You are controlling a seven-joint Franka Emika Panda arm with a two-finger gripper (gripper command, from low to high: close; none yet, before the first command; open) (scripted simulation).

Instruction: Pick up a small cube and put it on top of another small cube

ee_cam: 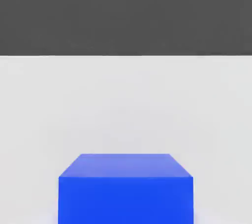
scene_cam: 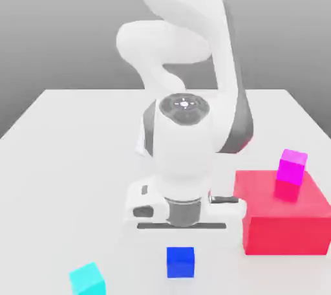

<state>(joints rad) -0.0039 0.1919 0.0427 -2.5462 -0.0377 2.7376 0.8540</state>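
the cyan cube [scene_cam: 87, 280] lies nearest; the end effector [scene_cam: 181, 226], still above the blue cube [scene_cam: 180, 262], is at the approach step, next grasping it.

Two camera views of one simulated tabletop scene: a raised exterior view facing the arm, and a low, close hand view.

The exterior view looks from above and in front, angled down across the white tabletop [scene_cam: 71, 158] toward the grey backdrop, near enough that the white arm [scene_cam: 184, 138] fills the centre and its top is cut off. A blue cube [scene_cam: 180, 262] sits low in frame before the arm, a cyan cube [scene_cam: 87, 279] toward the exterior view's left, a red block [scene_cam: 284, 219] carrying a magenta cube [scene_cam: 292, 165] toward its right. The hand view sits low, looking steeply down on the tabletop [ee_cam: 126, 105], with the dark area beyond its edge, very close to the blue cube [ee_cam: 126, 188]. Both views share that cube and the tabletop around it.
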